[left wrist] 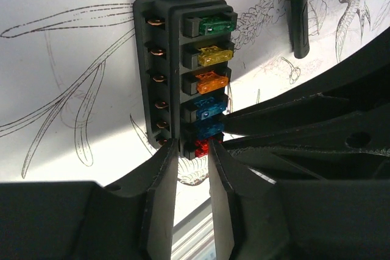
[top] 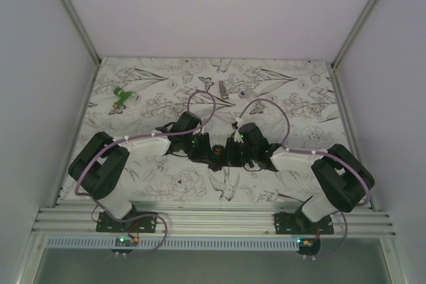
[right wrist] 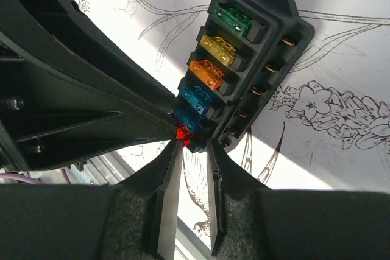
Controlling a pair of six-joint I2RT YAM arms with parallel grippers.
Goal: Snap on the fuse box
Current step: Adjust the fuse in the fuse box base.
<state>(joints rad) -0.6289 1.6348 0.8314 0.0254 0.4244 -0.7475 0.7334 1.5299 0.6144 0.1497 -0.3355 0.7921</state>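
Two grippers meet over the middle of the flower-printed cloth (top: 266, 108), tips almost nose to nose.

- The left gripper (left wrist: 192, 147) has its fingers (left wrist: 159, 199) narrowly parted, with the tips at the near end of the fuse box (left wrist: 183, 71). The box lies flat and runs straight ahead of the tips, fuses exposed.
- Fuse order, going away from the tips: red fuse (left wrist: 204, 146), two blue, orange, yellow, then green fuse (left wrist: 213, 25) farthest.
- I cannot tell whether the tips pinch the box or only flank it.
- The right gripper (right wrist: 195, 144) also has its fingers slightly apart at the red end. The box runs ahead of it and slants to its right. Whether it grips is likewise undecided.
- A black handle (left wrist: 298, 10) lies beyond the box, ahead and to the right of the left gripper.
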